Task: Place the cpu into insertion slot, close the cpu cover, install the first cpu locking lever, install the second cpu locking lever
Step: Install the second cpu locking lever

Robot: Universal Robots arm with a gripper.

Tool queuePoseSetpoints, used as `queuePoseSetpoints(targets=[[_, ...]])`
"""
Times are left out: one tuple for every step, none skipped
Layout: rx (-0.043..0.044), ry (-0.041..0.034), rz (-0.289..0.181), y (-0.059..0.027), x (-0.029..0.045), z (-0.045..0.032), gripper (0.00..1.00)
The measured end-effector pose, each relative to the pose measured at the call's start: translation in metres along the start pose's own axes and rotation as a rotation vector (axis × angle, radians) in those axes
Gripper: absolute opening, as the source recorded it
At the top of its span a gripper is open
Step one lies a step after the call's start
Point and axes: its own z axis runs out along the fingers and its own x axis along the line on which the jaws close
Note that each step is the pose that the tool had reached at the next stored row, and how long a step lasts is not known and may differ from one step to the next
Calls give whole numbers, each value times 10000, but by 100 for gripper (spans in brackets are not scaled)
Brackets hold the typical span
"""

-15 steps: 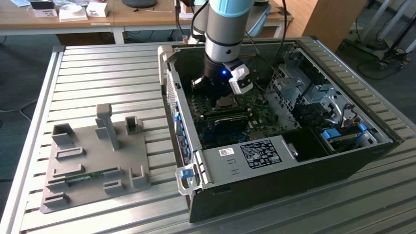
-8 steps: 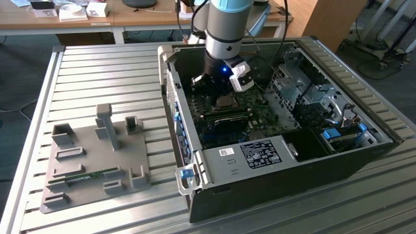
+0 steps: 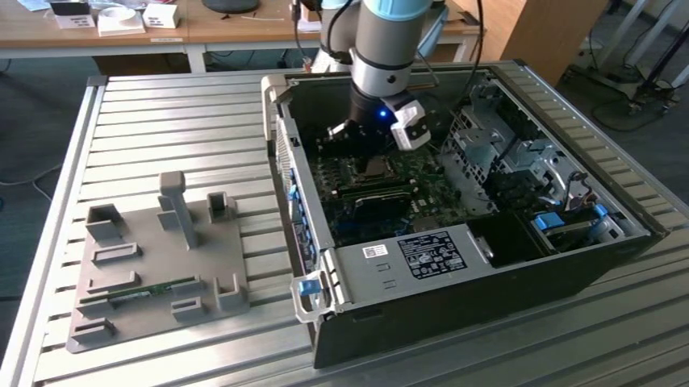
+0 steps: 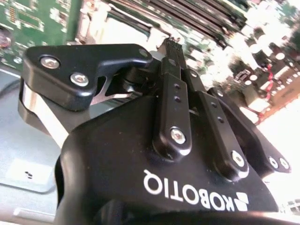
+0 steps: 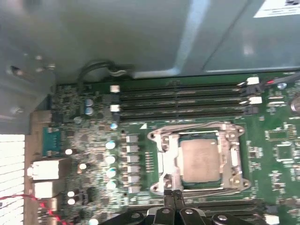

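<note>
The cpu [image 5: 200, 160], a small square chip with a dull grey top, lies flat in the socket on the green motherboard [image 5: 93, 140]. The cpu cover [image 5: 162, 158], a silvery frame, lies down around it, and a thin metal lever [image 5: 187, 125] runs along the side nearest the memory slots. My gripper [image 5: 176, 196] hangs just off the socket's opposite edge, its two black fingertips pressed together with nothing visible between them. From behind, the second wrist view shows the fingers [image 4: 171, 70] meeting at their tips. In the exterior view the gripper [image 3: 363, 153] reaches down into the open computer case just above the cpu [image 3: 376, 167].
Several long memory slots [image 5: 183, 101] lie beside the socket. The case walls [image 3: 282, 161], a drive cage [image 3: 506, 153] and a grey power supply box [image 3: 420, 258] hem in the board. A grey fixture plate [image 3: 161, 266] with holders stands on the ribbed table at the exterior view's left.
</note>
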Motion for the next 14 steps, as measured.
queuePoseSetpoints(targets=[[1, 0, 2, 4, -32, 2, 11], [1, 0, 3, 8, -64, 4, 11], [1, 0, 3, 12, -93, 6, 11], [2, 0, 2, 17, -120, 8, 11], [1, 0, 2, 24, -145, 10, 11], [0, 0, 2, 34, -160, 13, 11], [2, 0, 3, 47, -166, 14, 11], [2, -1, 5, 63, -167, 17, 11], [0, -1, 4, 82, -166, 19, 11], [0, 0, 3, 103, -165, 21, 11], [1, 0, 3, 119, -164, 23, 11], [1, 0, 2, 129, -167, 24, 11], [1, 1, 1, 137, -179, 26, 11], [1, 1, 2, 144, -192, 28, 11]])
